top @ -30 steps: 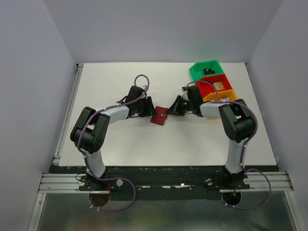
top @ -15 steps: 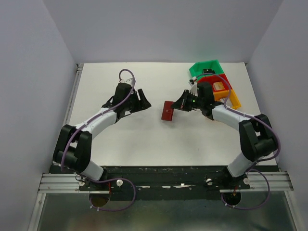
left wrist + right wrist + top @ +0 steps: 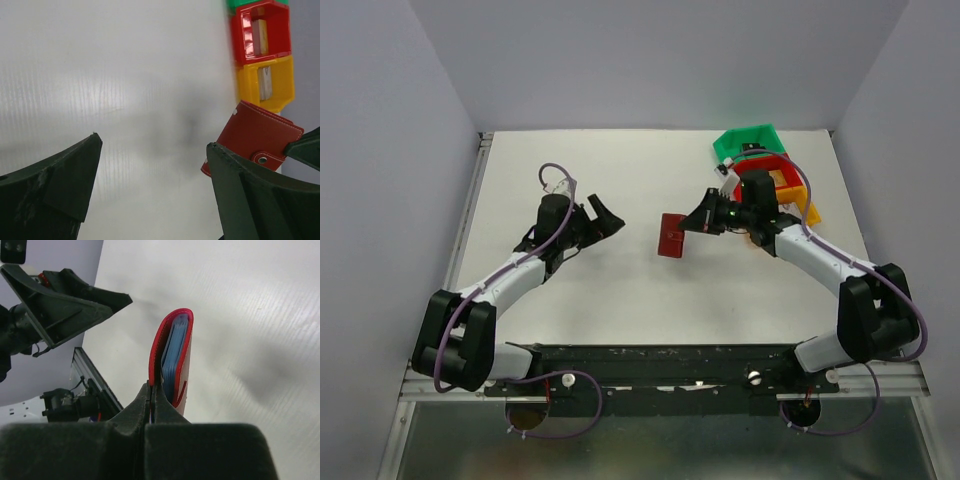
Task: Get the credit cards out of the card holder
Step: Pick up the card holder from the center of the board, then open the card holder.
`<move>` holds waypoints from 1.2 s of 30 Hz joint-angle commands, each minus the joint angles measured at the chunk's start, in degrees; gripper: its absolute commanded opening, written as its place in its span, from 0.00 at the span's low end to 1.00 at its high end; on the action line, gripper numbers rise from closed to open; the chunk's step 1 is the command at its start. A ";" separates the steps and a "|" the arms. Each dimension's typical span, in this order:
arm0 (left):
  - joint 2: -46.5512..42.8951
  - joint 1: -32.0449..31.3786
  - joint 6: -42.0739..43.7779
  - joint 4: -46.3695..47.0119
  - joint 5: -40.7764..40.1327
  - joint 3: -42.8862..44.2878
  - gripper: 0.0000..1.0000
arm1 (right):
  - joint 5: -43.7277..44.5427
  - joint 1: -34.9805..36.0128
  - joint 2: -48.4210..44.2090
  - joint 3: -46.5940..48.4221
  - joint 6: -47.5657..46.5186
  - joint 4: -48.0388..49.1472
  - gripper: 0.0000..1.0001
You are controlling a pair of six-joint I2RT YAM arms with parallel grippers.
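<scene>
Spanning the enclosure between pale grey walls, one white counter (image 3: 620,300) carries everything, and its ribbed sheet gives a soft glare. Two arms reach out from the near edge. Three plastic bins stand in a row at the far right: one green (image 3: 728,150), one red (image 3: 239,35) and one yellow-orange (image 3: 245,85).

One dark red card holder (image 3: 670,236) hangs near the middle of the counter, just left of the bins. It is folded almost shut and pinched at its right edge by the right claw (image 3: 692,222). Its folded spine points left and its long axis runs roughly near to far. A snap stud shows on its outer face, and light blue lining shows between the covers.

Well apart to the left, the left claw (image 3: 607,216) is spread wide around nothing.
</scene>
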 commanded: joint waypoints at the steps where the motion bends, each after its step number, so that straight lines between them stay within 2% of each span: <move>1: -3.14 -0.08 -0.96 10.45 3.57 -1.31 0.99 | -8.54 -0.07 -3.03 0.51 -0.53 -1.32 0.00; 5: -4.64 0.18 -0.08 16.44 7.96 -2.81 0.99 | -15.04 0.45 -3.82 1.04 0.96 1.75 0.00; 9: -4.03 1.14 -1.40 21.27 20.06 -1.42 0.99 | -20.58 1.42 -4.62 0.69 3.68 7.36 0.00; 12: -2.53 1.32 -4.89 30.38 29.31 -2.19 0.99 | -23.83 1.86 -4.97 -0.19 7.45 13.07 0.00; 17: -1.83 1.41 -11.93 47.01 36.27 -5.98 0.99 | -26.91 1.95 -5.93 -1.86 13.96 22.48 0.00; 25: -2.53 1.50 -16.16 55.38 40.67 -7.74 0.99 | -29.64 2.03 -6.29 -3.00 22.40 34.09 0.00; 36: -0.95 -0.78 -18.27 59.24 42.87 -6.60 0.98 | -30.87 3.00 -4.09 -2.39 27.60 40.78 0.00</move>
